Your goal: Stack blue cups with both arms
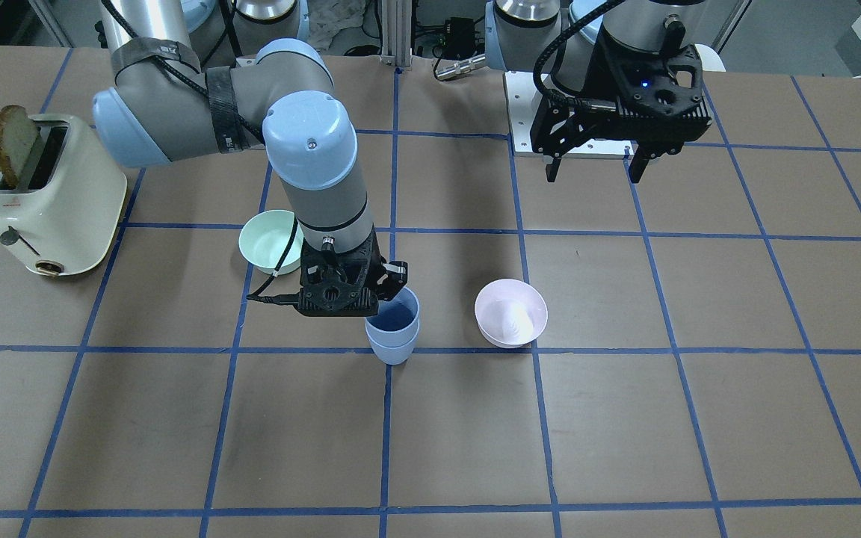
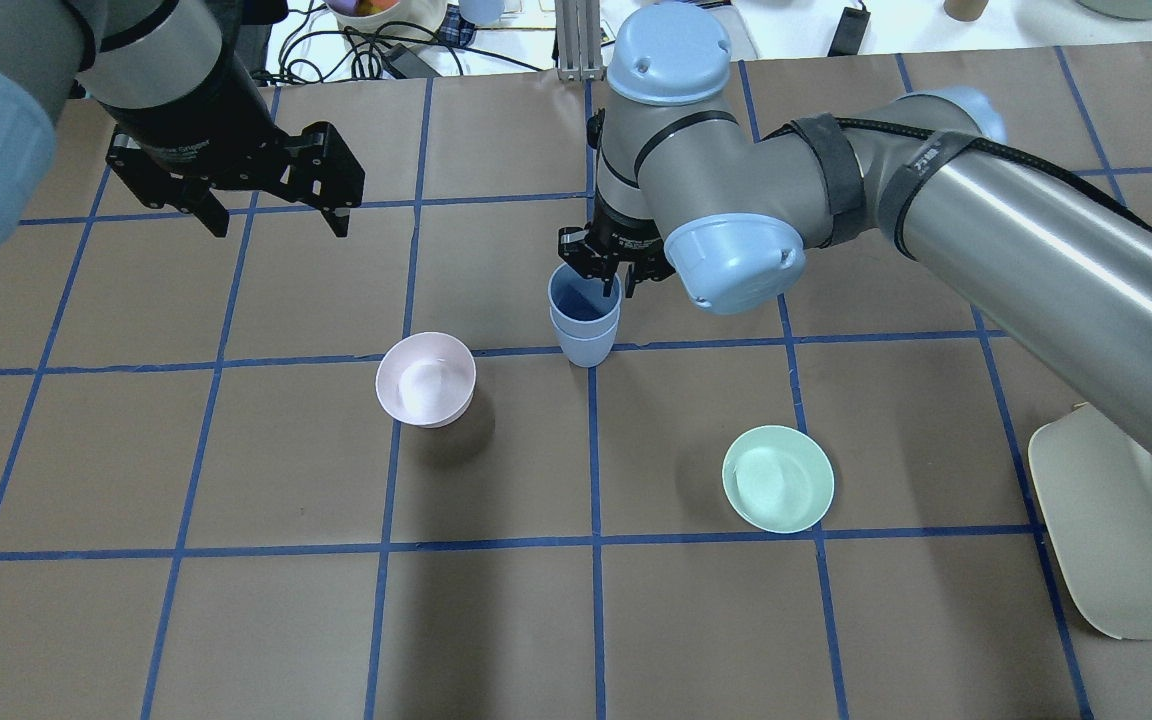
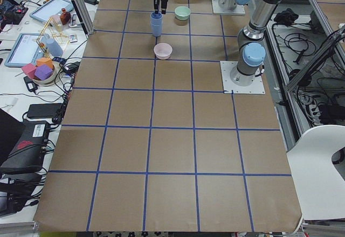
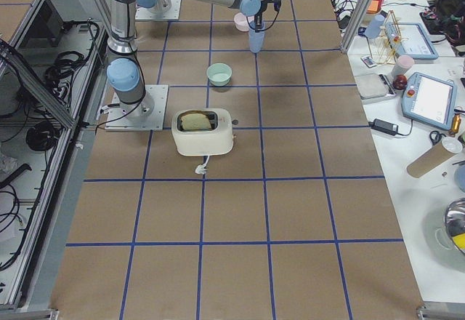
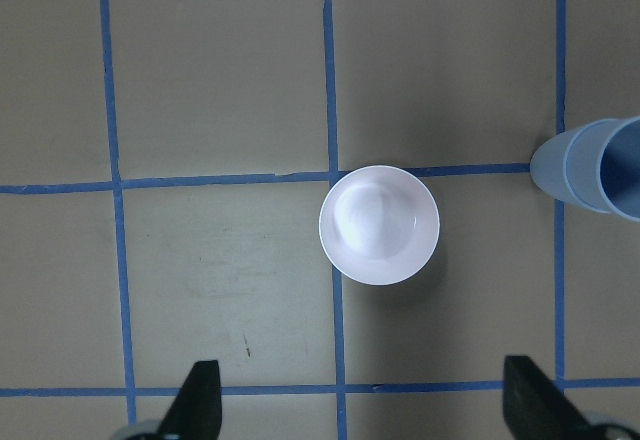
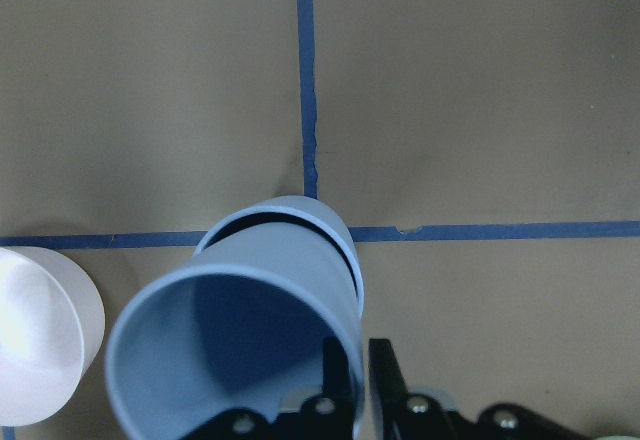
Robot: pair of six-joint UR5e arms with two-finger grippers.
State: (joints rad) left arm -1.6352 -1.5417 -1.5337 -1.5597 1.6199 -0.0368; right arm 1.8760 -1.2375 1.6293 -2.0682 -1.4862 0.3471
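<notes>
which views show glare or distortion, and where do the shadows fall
Overhead exterior: a bright glare streak runs along the right arm, and the pink bowl throws a soft shadow toward the picture's bottom. Right wrist view: the upper blue cup looms large and stretched by the close lens, but sharp. Left wrist view: evenly lit, no glare on the paper.

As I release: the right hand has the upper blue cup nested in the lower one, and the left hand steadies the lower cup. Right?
Not quite. The left hand hangs open and empty, well apart from the lower blue cup, as the overhead view shows. The rest holds: the right hand is opening around the rim of the upper blue cup, nested in the lower one.
</notes>
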